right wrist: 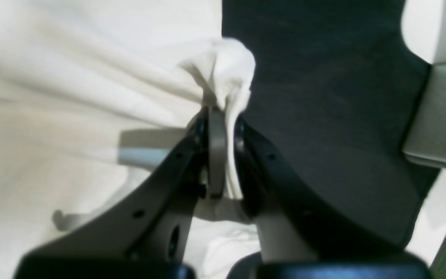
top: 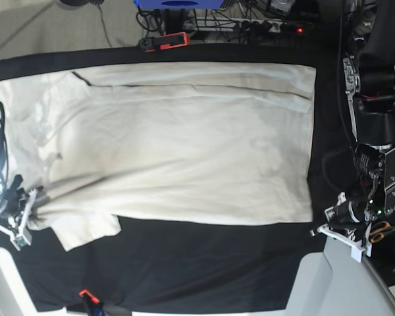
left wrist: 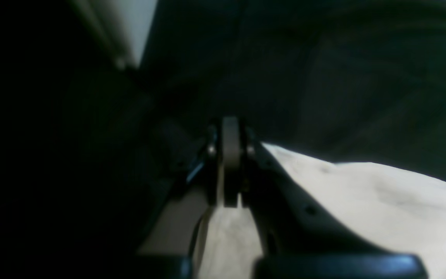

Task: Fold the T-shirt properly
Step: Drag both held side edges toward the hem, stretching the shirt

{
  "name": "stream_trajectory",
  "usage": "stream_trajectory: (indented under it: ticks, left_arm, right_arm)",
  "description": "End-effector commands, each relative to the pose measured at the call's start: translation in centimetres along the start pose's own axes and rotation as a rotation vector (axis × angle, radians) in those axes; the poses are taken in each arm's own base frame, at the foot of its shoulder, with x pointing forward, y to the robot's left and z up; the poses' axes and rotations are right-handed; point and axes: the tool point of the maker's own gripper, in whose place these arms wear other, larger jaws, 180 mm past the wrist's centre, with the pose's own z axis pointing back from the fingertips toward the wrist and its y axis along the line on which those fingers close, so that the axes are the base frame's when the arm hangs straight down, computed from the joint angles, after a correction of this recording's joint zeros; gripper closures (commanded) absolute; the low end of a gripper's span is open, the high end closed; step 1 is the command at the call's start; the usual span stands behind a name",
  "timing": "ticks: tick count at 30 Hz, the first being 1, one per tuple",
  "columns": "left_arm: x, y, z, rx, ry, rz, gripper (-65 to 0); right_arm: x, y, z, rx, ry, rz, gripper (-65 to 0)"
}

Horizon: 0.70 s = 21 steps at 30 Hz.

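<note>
- T-shirt (top: 178,145): cream cotton, soft, wrinkled, spread flat over black cloth on desk (top: 204,263), between the two pincers.
- Right pincer (right wrist: 223,116): clenched on a bunched fold of T-shirt edge.
- Left pincer (left wrist: 230,128): clenched on thin T-shirt hem; dark cloth seen beyond it.

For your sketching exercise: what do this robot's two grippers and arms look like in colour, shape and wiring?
Each gripper, left and right, has dark curved fingers with small holes and grey flat pads. In the base view, black arm segments carry white brackets and black cables.
</note>
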Motion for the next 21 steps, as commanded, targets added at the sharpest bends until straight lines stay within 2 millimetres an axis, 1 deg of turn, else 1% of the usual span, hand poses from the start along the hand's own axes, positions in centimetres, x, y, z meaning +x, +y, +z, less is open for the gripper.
stream_trajectory:
  ticks: [1, 2, 5, 12, 14, 17, 19, 21]
  left_arm:
    - [2.7, -0.4, 0.8, -0.014, -0.072, -0.015, 0.0]
    - [3.0, -0.7, 0.9, -0.019, -0.079, -0.023, 0.0]
    - [2.8, -1.2, 0.8, -0.026, -0.076, -0.027, 0.0]
    - [2.7, -1.1, 0.7, -0.024, -0.073, -0.027, 0.0]
    - [2.5, -0.9, 0.7, -0.021, -0.070, -0.022, 0.0]
    - [0.9, 0.3, -0.2, 0.001, -0.018, 0.016, 0.0]
    - [-0.7, 1.1, -0.8, 0.015, 0.026, 0.045, 0.0]
    - [-1.0, 1.1, -1.1, 0.014, 0.034, 0.058, 0.0]
  right_arm:
    - [2.3, -2.2, 0.8, -0.047, -0.057, 0.004, 0.0]
    - [2.3, -2.2, 0.8, -0.047, -0.057, 0.004, 0.0]
    - [2.3, -2.3, 0.8, -0.048, -0.057, 0.004, 0.0]
    - [2.4, -2.4, 0.8, -0.051, -0.059, 0.005, 0.0]
    - [2.5, -2.1, 0.7, -0.047, -0.061, 0.005, 0.0]
    - [2.5, -2.1, 0.7, -0.045, -0.061, 0.003, 0.0]
    - [2.4, -1.9, 0.6, -0.043, -0.060, 0.003, 0.0]
    - [2.4, -1.9, 0.6, -0.043, -0.060, 0.003, 0.0]
